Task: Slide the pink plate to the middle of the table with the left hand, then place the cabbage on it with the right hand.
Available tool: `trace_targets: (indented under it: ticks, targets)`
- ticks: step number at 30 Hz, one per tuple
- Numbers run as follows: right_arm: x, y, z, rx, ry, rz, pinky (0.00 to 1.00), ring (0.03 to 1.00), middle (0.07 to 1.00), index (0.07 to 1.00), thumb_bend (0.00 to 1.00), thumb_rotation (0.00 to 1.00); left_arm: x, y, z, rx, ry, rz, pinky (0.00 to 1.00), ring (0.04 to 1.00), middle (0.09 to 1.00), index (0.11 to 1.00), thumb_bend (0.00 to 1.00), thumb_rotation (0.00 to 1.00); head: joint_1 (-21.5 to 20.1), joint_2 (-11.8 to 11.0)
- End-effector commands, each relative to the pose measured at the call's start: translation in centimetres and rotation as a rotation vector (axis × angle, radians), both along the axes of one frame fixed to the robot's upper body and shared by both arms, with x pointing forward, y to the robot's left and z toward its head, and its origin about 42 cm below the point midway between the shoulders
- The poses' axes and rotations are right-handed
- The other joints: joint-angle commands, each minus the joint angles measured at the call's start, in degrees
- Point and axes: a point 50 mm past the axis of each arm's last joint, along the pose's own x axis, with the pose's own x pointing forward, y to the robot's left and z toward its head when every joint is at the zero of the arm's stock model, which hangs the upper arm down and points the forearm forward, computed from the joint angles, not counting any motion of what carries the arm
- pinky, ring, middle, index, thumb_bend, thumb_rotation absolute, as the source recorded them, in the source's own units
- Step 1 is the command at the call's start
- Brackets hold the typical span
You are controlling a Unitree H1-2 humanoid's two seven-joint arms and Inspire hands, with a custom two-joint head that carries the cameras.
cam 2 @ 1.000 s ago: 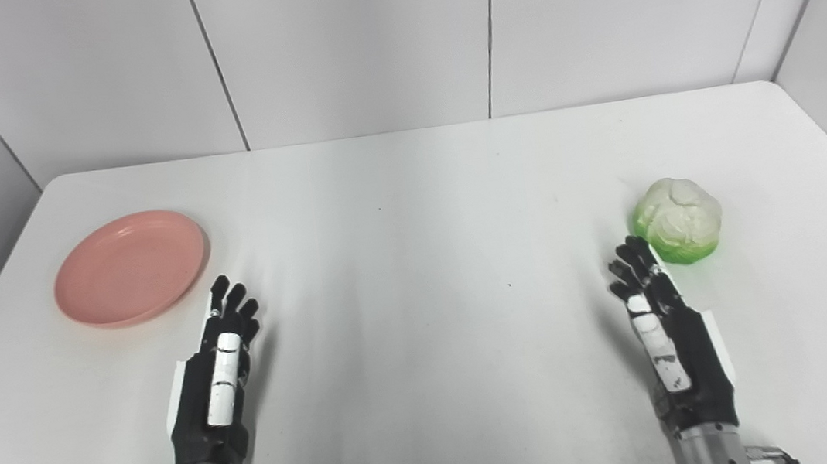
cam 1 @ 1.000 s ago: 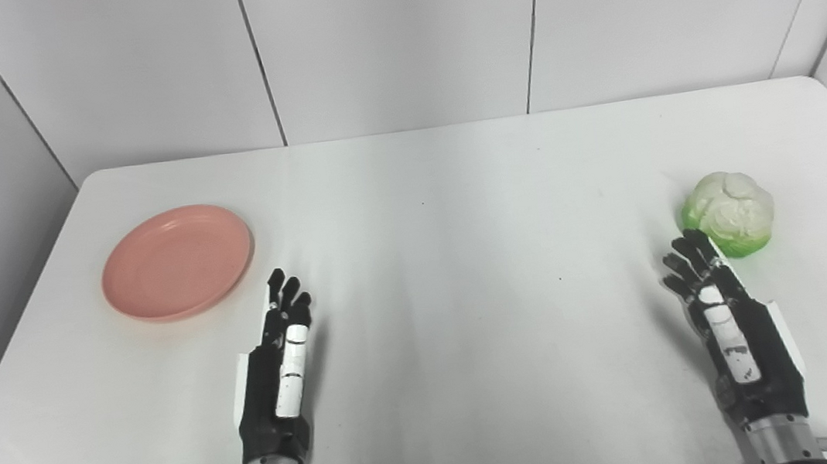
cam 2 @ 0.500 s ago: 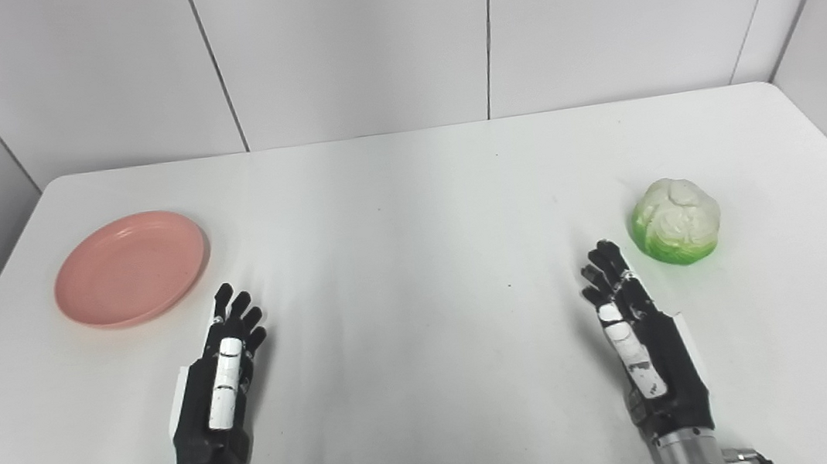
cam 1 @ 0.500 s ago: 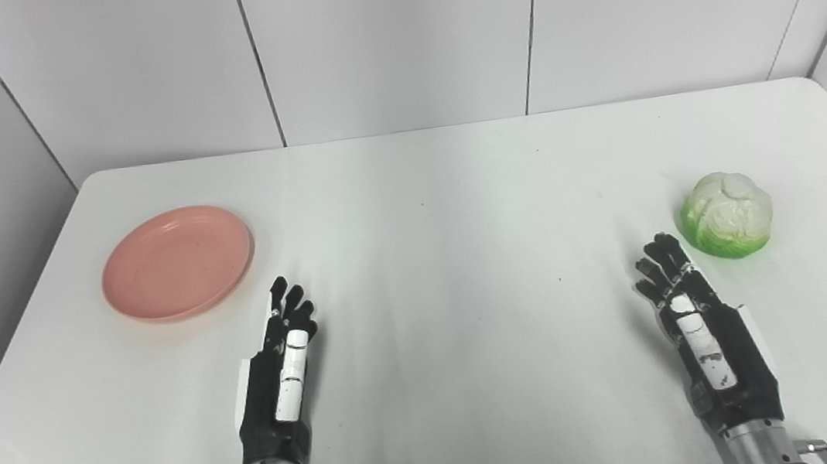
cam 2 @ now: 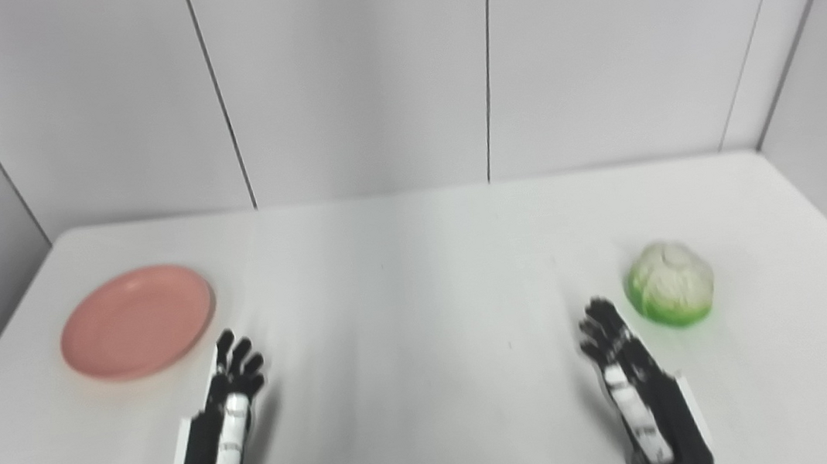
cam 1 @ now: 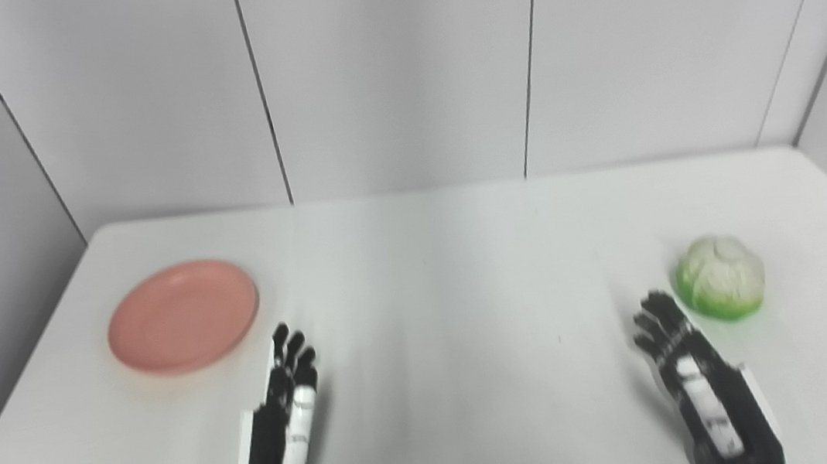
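Nearest, at the bottom edge, the left hand (cam 1: 282, 441) and right hand (cam 1: 701, 394) hover over the white bench (cam 1: 432, 323), both empty with fingers spread and pointing away (the frames are a little blurred). Farther back, the pink plate (cam 1: 183, 316) lies near the bench's left edge, just beyond the left hand; the cabbage (cam 1: 720, 276) sits at the right, just beside the right hand's fingertips.

text: none readable | labels: none — frames blurred | numbers, signs: none
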Motion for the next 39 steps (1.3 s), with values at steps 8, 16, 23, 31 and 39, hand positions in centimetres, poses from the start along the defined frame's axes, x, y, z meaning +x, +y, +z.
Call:
trace_targets:
  ticks: [8,16,23,31,39]
  targets:
    - [0.2,-1.8,-2.3,0.025,0.077,-0.033,1.00,0.964,0.957,0.925,0.68,0.80,0.5,-0.2,-2.3,0.043,0.020,0.023,0.88,0.920,0.951,0.999,0.54,0.86,1.15,-2.20]
    - [0.1,-1.6,-2.1,0.163,0.094,-0.027,1.00,0.987,0.986,0.955,0.71,0.84,0.5,0.0,-2.5,0.039,0.007,0.040,0.89,0.920,0.942,0.984,0.55,0.86,2.29,-2.59]
    - [0.6,-1.1,-2.2,0.164,0.101,-0.031,1.00,0.964,0.956,0.952,0.71,0.86,1.1,0.8,-1.1,-0.021,-0.105,0.105,0.84,0.876,0.900,0.909,0.63,0.79,2.71,-2.47]
    - [1.0,-1.0,-2.2,0.159,0.099,-0.030,0.95,0.937,0.940,0.948,0.73,0.85,4.3,1.9,6.9,0.009,-0.321,0.070,0.84,0.847,0.827,0.822,0.84,0.89,4.06,-1.57]
    - [1.2,-1.0,-2.1,0.162,0.092,-0.027,0.96,0.941,0.929,0.941,0.69,0.87,9.2,6.4,14.0,0.055,-0.472,0.092,0.80,0.804,0.775,0.799,0.96,0.99,4.18,-1.72]
